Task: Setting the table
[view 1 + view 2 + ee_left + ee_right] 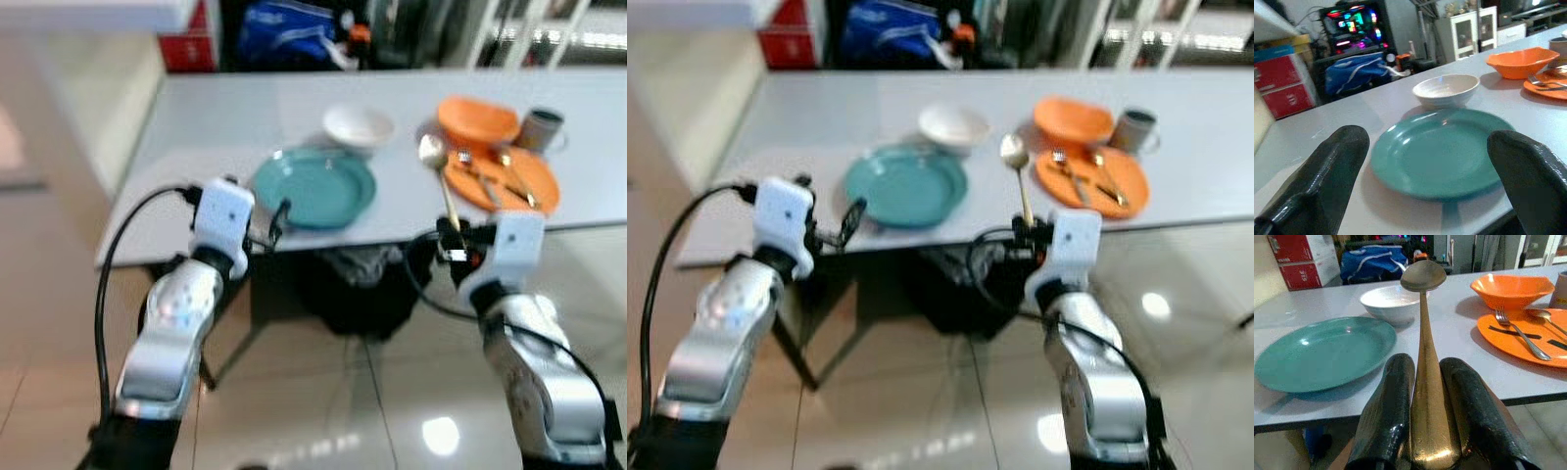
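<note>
A teal plate (pixel 315 186) lies near the front edge of the grey table (pixel 216 117), with a white bowl (pixel 359 125) just behind it. My right gripper (pixel 1425 377) is shut on a gold spoon (pixel 437 176), whose bowl points up and forward over the table edge, right of the teal plate. My left gripper (pixel 1425 161) is open at the left of the teal plate (pixel 1442 152), over the tabletop near its front edge. An orange plate (pixel 505 178) at the right holds a fork (pixel 1520 333) and another spoon (pixel 1542 316). An orange bowl (pixel 477 119) sits behind it.
A grey mug (pixel 541 127) stands by the orange bowl. A blue bag (pixel 289 34) and red boxes (pixel 1300 259) lie beyond the table's far side. Dark objects sit on the tiled floor under the table (pixel 358 289). Bare tabletop stretches to the left.
</note>
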{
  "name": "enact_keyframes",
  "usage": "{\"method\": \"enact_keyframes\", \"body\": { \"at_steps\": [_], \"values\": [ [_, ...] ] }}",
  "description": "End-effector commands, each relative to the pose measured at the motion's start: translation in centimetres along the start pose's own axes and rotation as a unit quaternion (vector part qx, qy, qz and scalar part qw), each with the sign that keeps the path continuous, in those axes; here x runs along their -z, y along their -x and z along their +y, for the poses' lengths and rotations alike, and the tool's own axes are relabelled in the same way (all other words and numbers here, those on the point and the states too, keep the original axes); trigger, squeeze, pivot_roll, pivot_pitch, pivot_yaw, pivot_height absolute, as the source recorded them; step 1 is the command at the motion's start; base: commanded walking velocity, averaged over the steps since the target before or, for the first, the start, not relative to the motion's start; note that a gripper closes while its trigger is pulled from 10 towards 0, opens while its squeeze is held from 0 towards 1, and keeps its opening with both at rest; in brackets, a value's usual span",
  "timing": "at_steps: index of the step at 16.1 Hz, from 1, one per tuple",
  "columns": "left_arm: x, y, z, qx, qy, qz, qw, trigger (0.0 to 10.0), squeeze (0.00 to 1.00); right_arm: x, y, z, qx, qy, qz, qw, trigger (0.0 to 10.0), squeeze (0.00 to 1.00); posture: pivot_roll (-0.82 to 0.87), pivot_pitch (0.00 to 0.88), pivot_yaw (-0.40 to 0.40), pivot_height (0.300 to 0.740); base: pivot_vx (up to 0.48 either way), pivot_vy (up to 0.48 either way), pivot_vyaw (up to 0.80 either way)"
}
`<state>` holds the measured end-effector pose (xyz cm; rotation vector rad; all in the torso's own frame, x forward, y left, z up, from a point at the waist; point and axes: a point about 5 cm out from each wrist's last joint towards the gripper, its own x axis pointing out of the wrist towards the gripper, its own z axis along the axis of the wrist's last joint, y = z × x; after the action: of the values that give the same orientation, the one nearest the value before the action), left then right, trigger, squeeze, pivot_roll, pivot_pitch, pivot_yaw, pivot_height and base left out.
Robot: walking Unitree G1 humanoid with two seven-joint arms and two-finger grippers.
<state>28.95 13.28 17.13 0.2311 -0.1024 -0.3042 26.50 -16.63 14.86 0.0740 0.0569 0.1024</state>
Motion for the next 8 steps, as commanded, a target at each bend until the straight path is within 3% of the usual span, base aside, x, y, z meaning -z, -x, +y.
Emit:
{"method": "enact_keyframes", "body": {
  "at_steps": [1,4,8],
  "values": [
    [-0.46,-0.06,-0.38,0.006,-0.002,-0.008,1.000,10.0,0.00,-0.48,0.28,-0.52,0.006,0.022,-0.003,1.000,10.0,0.00,0.03,0.020,-0.021,0.740,0.386,0.000,0.00],
    [-0.57,0.10,-0.15,0.003,-0.005,-0.008,1.000,10.0,0.00,-0.26,0.35,-0.65,0.019,0.005,-0.001,1.000,10.0,0.00,0.03,0.031,-0.023,0.740,0.393,0.000,0.80],
    [-0.65,0.09,-0.36,0.010,-0.008,-0.008,1.000,10.0,0.00,-0.06,0.62,-0.90,0.028,-0.008,0.006,1.000,10.0,0.00,0.03,0.037,-0.019,0.740,0.392,0.000,0.00]
  ]
}}
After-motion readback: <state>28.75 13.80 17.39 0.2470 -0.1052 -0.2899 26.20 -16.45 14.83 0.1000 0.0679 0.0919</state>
